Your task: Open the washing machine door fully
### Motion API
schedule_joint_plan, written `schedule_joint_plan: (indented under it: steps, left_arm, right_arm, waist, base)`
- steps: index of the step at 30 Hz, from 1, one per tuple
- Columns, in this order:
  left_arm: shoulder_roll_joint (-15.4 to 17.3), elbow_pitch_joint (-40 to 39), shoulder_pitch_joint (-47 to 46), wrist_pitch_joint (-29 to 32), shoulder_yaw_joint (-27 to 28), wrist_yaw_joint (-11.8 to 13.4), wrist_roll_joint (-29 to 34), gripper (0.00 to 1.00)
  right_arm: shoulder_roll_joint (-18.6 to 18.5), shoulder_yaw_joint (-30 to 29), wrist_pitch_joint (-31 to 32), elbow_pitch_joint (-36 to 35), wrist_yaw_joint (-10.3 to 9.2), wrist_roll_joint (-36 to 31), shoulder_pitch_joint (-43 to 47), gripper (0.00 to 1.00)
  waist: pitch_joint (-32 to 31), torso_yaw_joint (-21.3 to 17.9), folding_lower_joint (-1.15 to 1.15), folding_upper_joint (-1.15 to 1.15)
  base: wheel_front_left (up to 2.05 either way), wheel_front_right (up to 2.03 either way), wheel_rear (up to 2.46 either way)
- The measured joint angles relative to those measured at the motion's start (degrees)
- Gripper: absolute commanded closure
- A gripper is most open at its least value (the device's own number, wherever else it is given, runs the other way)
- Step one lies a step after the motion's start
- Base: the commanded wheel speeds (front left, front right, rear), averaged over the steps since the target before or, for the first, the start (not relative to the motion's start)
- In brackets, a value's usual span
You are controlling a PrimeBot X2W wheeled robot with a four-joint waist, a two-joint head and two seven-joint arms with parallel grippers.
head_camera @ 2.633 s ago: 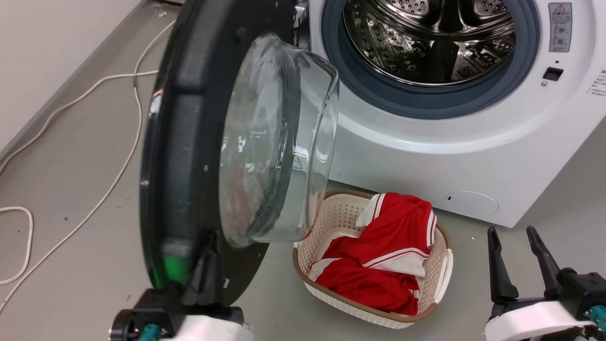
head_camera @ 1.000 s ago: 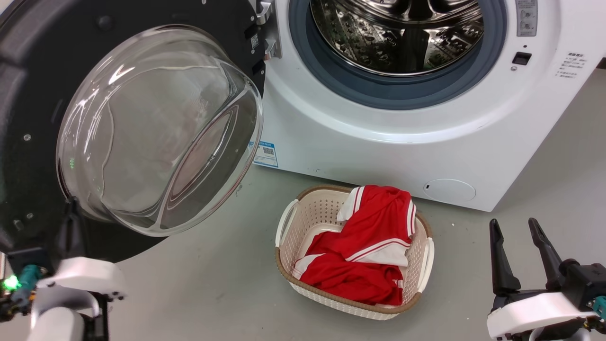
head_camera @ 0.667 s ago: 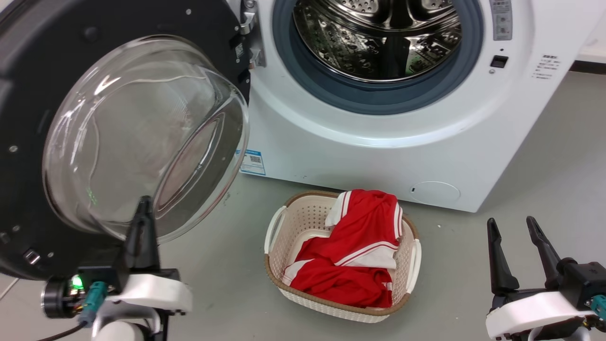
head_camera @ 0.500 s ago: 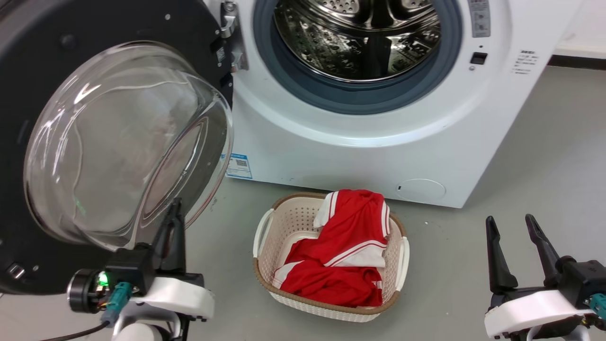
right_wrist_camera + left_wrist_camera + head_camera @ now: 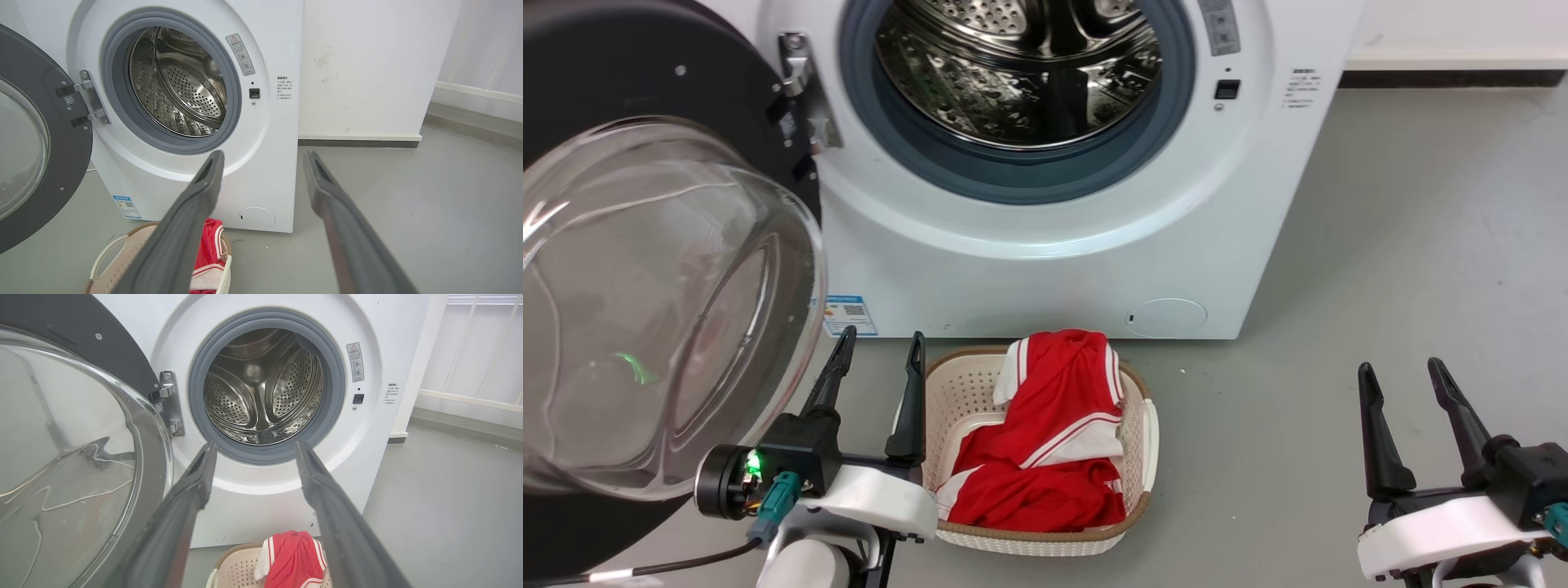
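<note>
- Grey floor (image 5: 1380, 245), white wall (image 5: 1445, 24) behind; a laundry basket (image 5: 1150, 433) stands on the floor.
- The washing machine door (image 5: 662, 73) hangs upright on its hinge (image 5: 800, 90), left of the exposed drum mouth (image 5: 1013, 82) of the washing machine (image 5: 1045, 245).
- Round, no long axis; its glass bowl (image 5: 662, 310) bulges toward the robot.
- Left gripper (image 5: 880, 336) and right gripper (image 5: 1400, 369): fingers spread, empty, clear of the door.
- Judgement: opening near complete; any hinge travel left calls for a rim push.

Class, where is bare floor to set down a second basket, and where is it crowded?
Free: grey floor right of the white front-loading washing machine, between cream perforated basket and right gripper. Crowded: below the glossy black round door, around the left gripper.
</note>
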Motion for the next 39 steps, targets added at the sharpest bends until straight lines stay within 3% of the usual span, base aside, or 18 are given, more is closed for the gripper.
schedule_joint_plan:
  steps: [10,39]
  left_arm:
    - [-1.29,1.46,0.03,-1.13,0.73,0.99,0.54,0.00]
    - [-3.18,0.70,1.75,-1.24,3.75,0.21,2.61,0.00]
  right_arm:
    - [0.00,0.76,0.68,-1.49,0.00,0.11,0.69,0.00]
    - [0.00,1.26,-0.32,-0.70,0.00,1.01,1.08,0.00]
  waist:
    - [-0.09,-3.10,0.00,0.00]
    - [0.57,-2.62,0.00,0.00]
  base:
    - [0.00,0.00,0.00]
    - [0.00,0.00,0.00]
